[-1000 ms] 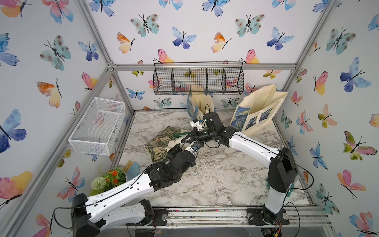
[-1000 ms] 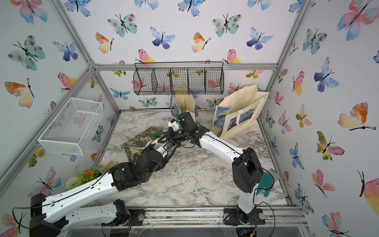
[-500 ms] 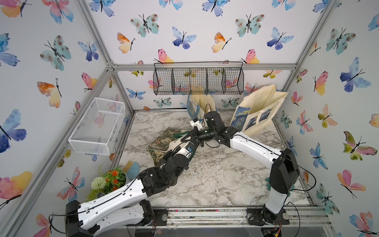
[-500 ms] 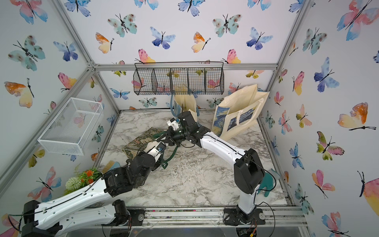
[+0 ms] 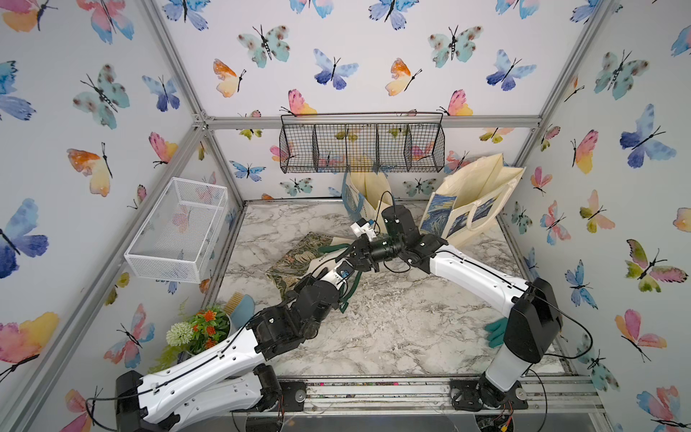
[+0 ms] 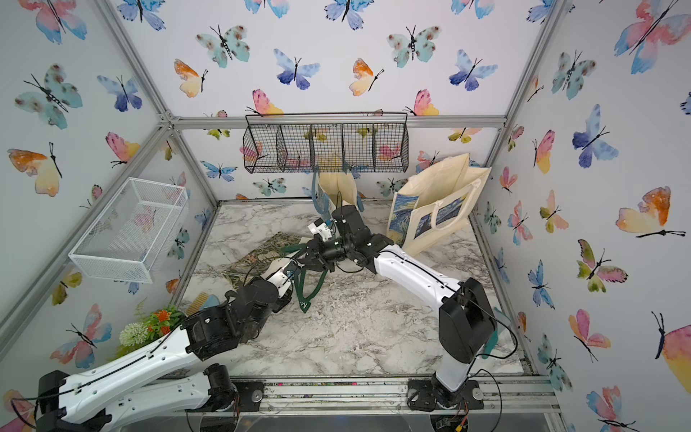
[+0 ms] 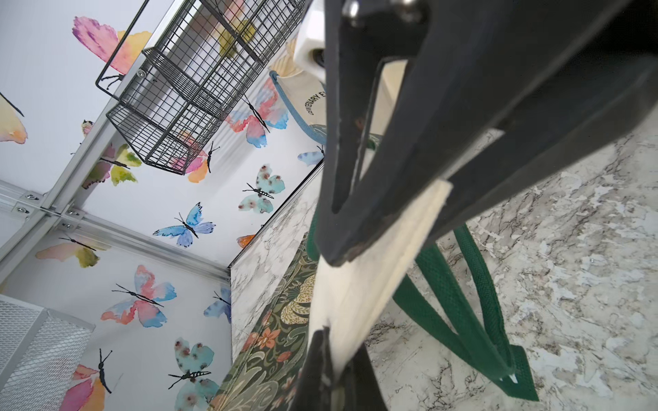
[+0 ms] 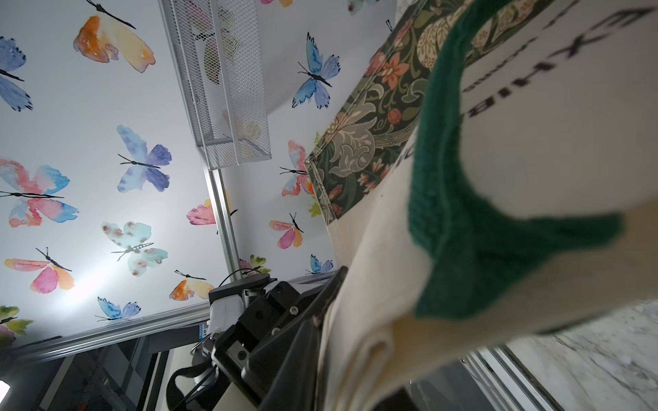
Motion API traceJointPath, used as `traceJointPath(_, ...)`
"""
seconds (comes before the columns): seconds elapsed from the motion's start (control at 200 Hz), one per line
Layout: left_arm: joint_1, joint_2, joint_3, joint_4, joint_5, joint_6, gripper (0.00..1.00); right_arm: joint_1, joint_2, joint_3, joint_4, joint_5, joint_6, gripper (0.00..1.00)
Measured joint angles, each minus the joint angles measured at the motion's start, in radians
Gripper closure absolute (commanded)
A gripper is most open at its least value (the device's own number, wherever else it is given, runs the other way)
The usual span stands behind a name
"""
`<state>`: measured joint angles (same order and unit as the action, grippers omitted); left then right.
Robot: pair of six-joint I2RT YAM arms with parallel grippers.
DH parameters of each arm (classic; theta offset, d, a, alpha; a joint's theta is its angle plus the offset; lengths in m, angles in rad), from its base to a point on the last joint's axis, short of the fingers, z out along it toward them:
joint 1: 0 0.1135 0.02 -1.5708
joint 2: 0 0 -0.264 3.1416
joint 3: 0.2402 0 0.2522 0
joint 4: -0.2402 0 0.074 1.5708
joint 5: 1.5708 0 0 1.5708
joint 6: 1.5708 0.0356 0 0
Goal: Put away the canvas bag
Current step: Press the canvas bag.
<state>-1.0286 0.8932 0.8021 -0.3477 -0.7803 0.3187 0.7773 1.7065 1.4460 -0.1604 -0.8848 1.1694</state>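
Your cream canvas bag with the dark green floral panel [image 5: 295, 258] lies on the white marble counter [image 5: 392, 321], left of centre. Its green webbing handles [image 7: 463, 302] trail toward the front. Your left pincer [image 7: 331, 370] is clamped tight on the bag's cream edge. Your right pincer [image 6: 312, 256] straddles the same cream cloth just beside it, jaws narrow; whether they actually grip, you cannot tell.
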Motion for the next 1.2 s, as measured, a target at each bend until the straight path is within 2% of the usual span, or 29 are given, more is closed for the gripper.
traceJointPath(0.035,0.000,-0.001,0.000,0.002,0.004,0.000,1.00,-0.002,-0.003,-0.003,-0.004,0.000,0.002,0.97)
traceJointPath(0.09,0.000,-0.002,-0.002,0.007,0.015,0.000,1.00,-0.004,-0.008,-0.008,-0.005,-0.002,0.002,0.98)
traceJointPath(0.105,0.000,-0.002,-0.003,0.008,0.017,0.000,0.97,-0.004,-0.010,-0.010,-0.005,0.000,0.005,0.98)
traceJointPath(0.135,0.000,-0.002,-0.003,0.009,0.020,0.000,0.80,-0.005,-0.013,-0.015,-0.004,-0.001,0.007,0.98)
traceJointPath(0.19,0.000,-0.002,-0.004,0.010,0.029,0.003,0.36,-0.005,-0.018,-0.027,0.007,-0.005,0.017,0.98)
traceJointPath(0.225,0.002,-0.002,-0.005,0.010,0.034,0.006,0.22,-0.005,-0.021,-0.036,0.018,-0.014,0.025,0.98)
traceJointPath(0.275,0.008,-0.003,-0.009,0.014,0.045,0.007,0.17,-0.005,-0.025,-0.047,0.034,-0.032,0.036,0.98)
traceJointPath(0.39,0.014,-0.006,-0.028,0.032,0.068,0.016,0.13,-0.005,-0.029,-0.056,0.075,-0.071,0.077,0.98)
traceJointPath(0.461,0.022,-0.006,-0.038,0.038,0.076,0.022,0.18,-0.004,-0.030,-0.056,0.109,-0.093,0.105,0.98)
traceJointPath(0.506,0.030,-0.004,-0.041,0.038,0.082,0.028,0.29,-0.004,-0.031,-0.056,0.128,-0.100,0.123,0.98)
traceJointPath(0.541,0.038,-0.002,-0.041,0.038,0.087,0.031,0.49,-0.004,-0.032,-0.056,0.137,-0.107,0.135,0.98)
traceJointPath(0.576,0.051,0.001,-0.040,0.037,0.091,0.029,0.85,-0.004,-0.033,-0.051,0.139,-0.114,0.143,0.98)
traceJointPath(0.601,0.059,0.003,-0.039,0.035,0.092,0.033,0.99,-0.004,-0.033,-0.047,0.139,-0.117,0.146,0.98)
traceJointPath(0.761,0.081,-0.014,-0.019,0.039,0.098,0.027,1.00,-0.006,-0.034,-0.010,0.115,-0.127,0.146,0.98)
traceJointPath(0.786,0.084,-0.020,-0.018,0.039,0.100,0.025,0.87,-0.006,-0.034,-0.006,0.115,-0.128,0.146,0.98)
traceJointPath(0.846,0.085,-0.034,-0.018,0.031,0.111,0.022,0.38,-0.006,-0.034,0.004,0.115,-0.128,0.146,0.98)
traceJointPath(0.866,0.085,-0.039,-0.017,0.027,0.118,0.020,0.31,-0.006,-0.034,0.008,0.115,-0.129,0.146,0.98)
traceJointPath(0.891,0.085,-0.043,-0.017,0.023,0.123,0.016,0.30,-0.006,-0.034,0.012,0.116,-0.130,0.146,0.98)
traceJointPath(0.906,0.085,-0.045,-0.017,0.020,0.126,0.014,0.31,-0.006,-0.034,0.015,0.116,-0.130,0.146,0.98)
traceJointPath(0.926,0.084,-0.047,-0.017,0.013,0.130,0.010,0.38,-0.009,-0.034,0.021,0.116,-0.132,0.146,0.98)
traceJointPath(0.956,0.084,-0.048,-0.017,0.005,0.138,0.002,0.68,-0.012,-0.034,0.028,0.116,-0.134,0.146,0.98)
traceJointPath(0.971,0.084,-0.049,-0.018,0.002,0.142,0.000,0.90,-0.013,-0.034,0.033,0.115,-0.135,0.146,0.98)
traceJointPath(0.986,0.084,-0.049,-0.017,-0.002,0.146,-0.003,1.00,-0.014,-0.034,0.037,0.114,-0.135,0.147,0.98)
traceJointPath(1.106,0.085,-0.052,-0.010,-0.003,0.164,-0.035,1.00,-0.019,-0.034,0.058,0.088,-0.149,0.147,0.98)
traceJointPath(1.126,0.087,-0.054,-0.009,-0.003,0.167,-0.031,0.88,-0.020,-0.034,0.063,0.084,-0.151,0.147,0.98)
traceJointPath(1.151,0.090,-0.056,-0.007,-0.003,0.174,-0.042,0.58,-0.021,-0.034,0.069,0.076,-0.154,0.147,0.98)
traceJointPath(1.171,0.091,-0.057,-0.005,-0.004,0.178,-0.051,0.39,-0.021,-0.034,0.072,0.072,-0.154,0.147,0.98)
traceJointPath(1.186,0.092,-0.058,-0.004,-0.004,0.180,-0.052,0.31,-0.022,-0.034,0.076,0.071,-0.154,0.147,0.98)
traceJointPath(1.201,0.092,-0.058,-0.003,-0.007,0.182,-0.054,0.28,-0.023,-0.034,0.080,0.070,-0.154,0.147,0.98)
